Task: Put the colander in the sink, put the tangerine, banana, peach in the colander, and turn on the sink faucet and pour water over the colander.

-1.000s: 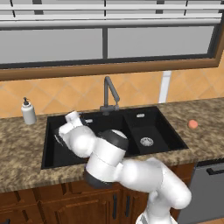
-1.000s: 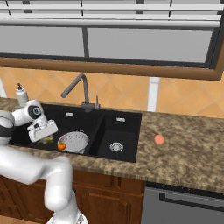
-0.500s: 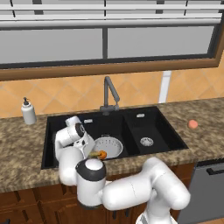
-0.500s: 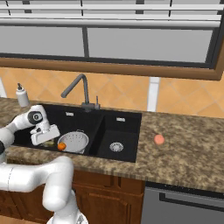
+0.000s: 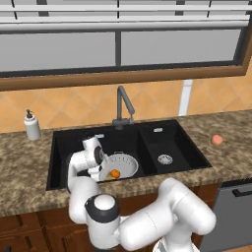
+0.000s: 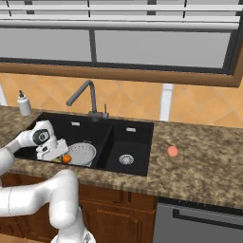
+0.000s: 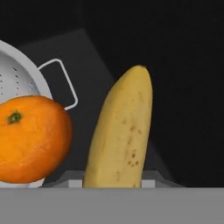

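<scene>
With the gripper point(image 5: 101, 170) low in the sink point(image 5: 69, 142) and apparently clamped on the banana point(image 7: 120, 131), which sticks out ahead of the jaws, it should carry it sideways over the colander point(image 5: 120, 165), beside the tangerine point(image 5: 114, 173), before letting go.

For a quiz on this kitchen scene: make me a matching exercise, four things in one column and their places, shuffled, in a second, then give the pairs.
Things:
1. tangerine
2. banana
3. peach
4. colander

Places:
A. on the granite counter, right of the sink
B. in the sink's wider left basin
C. in the colander, at its front edge
D. in the hand view, rising from the bottom edge, beside the colander's handle

Pairs: 1-C, 2-D, 3-A, 4-B
</scene>
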Tool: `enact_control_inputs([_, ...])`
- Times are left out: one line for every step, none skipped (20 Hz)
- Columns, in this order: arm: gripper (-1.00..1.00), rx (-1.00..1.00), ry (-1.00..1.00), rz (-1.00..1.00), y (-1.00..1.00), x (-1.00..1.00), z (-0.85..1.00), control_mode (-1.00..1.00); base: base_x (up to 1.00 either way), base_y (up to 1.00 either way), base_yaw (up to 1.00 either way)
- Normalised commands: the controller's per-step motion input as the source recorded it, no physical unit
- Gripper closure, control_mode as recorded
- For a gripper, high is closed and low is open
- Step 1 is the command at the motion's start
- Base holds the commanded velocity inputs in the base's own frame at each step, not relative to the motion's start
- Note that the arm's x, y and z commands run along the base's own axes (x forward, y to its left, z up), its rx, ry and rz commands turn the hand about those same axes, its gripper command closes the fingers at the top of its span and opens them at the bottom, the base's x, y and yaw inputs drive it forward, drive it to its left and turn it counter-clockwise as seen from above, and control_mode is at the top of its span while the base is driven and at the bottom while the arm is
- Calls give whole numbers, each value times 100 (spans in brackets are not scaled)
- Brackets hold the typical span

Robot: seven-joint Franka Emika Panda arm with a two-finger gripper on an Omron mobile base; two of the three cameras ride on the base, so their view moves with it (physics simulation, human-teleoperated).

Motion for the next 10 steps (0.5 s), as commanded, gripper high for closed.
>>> enact_control_inputs([100, 11, -24, -9, -39, 7, -26, -100, 0, 0, 0])
enact_control_inputs([100, 12, -23, -10, -44, 14, -26, -100, 0, 0, 0])
enact_control_inputs([100, 11, -23, -12, -46, 15, -23, -100, 0, 0, 0])
enact_control_inputs([100, 11, -23, -13, -47, 20, -15, -100, 0, 0, 0])
enact_control_inputs([100, 12, -20, -15, -47, 28, -11, -100, 0, 0, 0])
enact_control_inputs([100, 12, -19, -15, -46, 34, -2, -100, 0, 0, 0])
enact_control_inputs([100, 10, -18, -16, -34, 39, 0, -100, 0, 0, 0])
enact_control_inputs([100, 8, -17, -16, -23, 39, 0, -100, 0, 0, 0])
enact_control_inputs([100, 5, -16, -15, -5, 44, 1, -100, 0, 0, 0])
enact_control_inputs([100, 1, -15, -14, 0, 44, 18, -100, 0, 0, 0])
